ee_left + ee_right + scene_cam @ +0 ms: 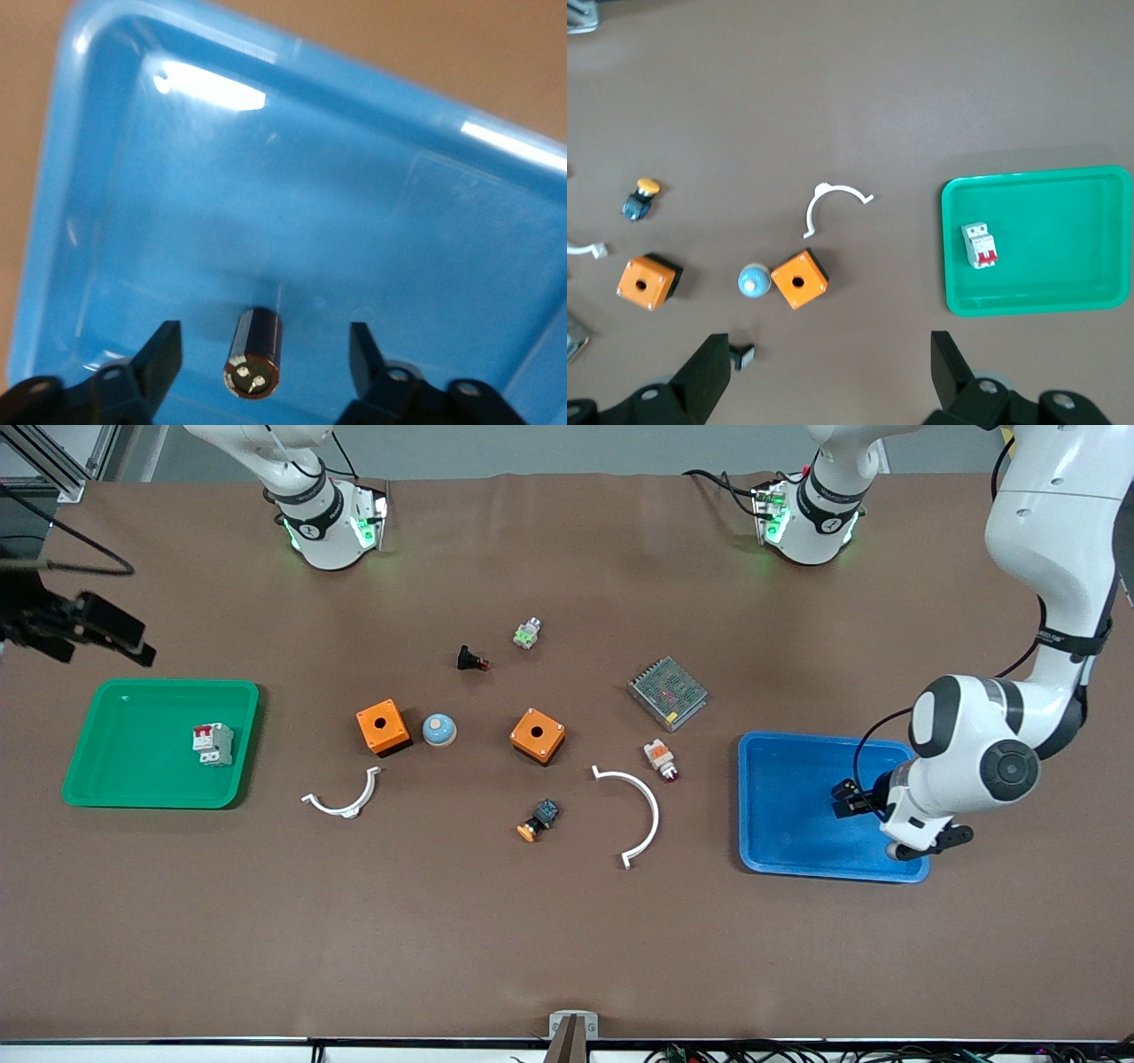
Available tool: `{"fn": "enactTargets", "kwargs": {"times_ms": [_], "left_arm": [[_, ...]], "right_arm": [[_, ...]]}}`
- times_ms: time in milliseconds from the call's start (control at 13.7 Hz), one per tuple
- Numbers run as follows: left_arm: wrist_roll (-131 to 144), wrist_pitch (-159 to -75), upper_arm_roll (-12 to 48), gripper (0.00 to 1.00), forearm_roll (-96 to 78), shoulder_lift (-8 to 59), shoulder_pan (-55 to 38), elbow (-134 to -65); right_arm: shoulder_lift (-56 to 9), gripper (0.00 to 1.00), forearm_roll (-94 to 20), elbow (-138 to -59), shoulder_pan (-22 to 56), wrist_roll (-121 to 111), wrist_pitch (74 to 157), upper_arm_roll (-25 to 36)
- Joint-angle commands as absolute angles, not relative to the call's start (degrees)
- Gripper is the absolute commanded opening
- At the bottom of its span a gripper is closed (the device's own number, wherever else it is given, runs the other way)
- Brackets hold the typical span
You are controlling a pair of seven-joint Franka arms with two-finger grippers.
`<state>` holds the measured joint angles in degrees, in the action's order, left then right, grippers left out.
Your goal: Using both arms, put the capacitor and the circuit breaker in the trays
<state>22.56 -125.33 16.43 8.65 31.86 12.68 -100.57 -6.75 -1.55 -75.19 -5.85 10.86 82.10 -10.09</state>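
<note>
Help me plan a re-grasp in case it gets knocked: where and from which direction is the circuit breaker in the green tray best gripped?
Probably from straight above, fingers closing across the two long flat sides of the circuit breaker. It lies as a small rectangular block in the green tray, apart from the walls, so both sides look reachable. Avoid pinching the red levers at one end. The right gripper is open, high over the table.

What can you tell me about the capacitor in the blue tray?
The capacitor is a tiny dark brown-black cylinder with a glossy sleeve and a dark end face carrying two small pale spots. It stands upright on the floor of the blue tray, at the left arm's end of the table. The left gripper is over it with fingers spread open on either side, not touching it.
</note>
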Motion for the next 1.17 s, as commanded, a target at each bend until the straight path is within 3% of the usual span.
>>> {"fn": "enactTargets", "kwargs": {"times_ms": [0, 219, 365, 876, 1022, 1095], "left_arm": [[21.97, -117.63, 17.92, 1.00, 9.58, 26.91, 12.83, -95.64], [21.97, -107.35, 19.86, 1.00, 9.49, 21.72, 12.92, -84.85], [21.71, -101.10, 20.82, 1.00, 9.05, 17.77, 13.01, -81.57], [21.54, -91.86, 23.64, 1.00, 7.39, 6.60, 12.57, -81.83], [21.45, -90.27, 22.07, 1.00, 4.85, 5.37, 10.30, -82.18], [21.36, -89.83, 18.32, 1.00, 4.57, 4.14, 7.06, -83.31]], "right_arm": [[-1.42, 1.00, -1.67, -83.56, -7.38, 12.04, 86.12, -10.11], [1.58, 1.00, -1.85, -87.44, -8.00, 11.69, 87.28, -10.20], [1.84, 1.00, -1.85, -87.80, -8.09, 10.55, 87.10, -10.11], [1.93, 1.00, -1.06, -87.89, -7.91, 7.38, 87.45, -10.19], [1.93, 1.00, -0.97, -87.89, -7.82, 7.38, 87.36, -10.20], [1.93, 1.00, -0.97, -87.89, -7.74, 7.30, 87.62, -10.20]]}}
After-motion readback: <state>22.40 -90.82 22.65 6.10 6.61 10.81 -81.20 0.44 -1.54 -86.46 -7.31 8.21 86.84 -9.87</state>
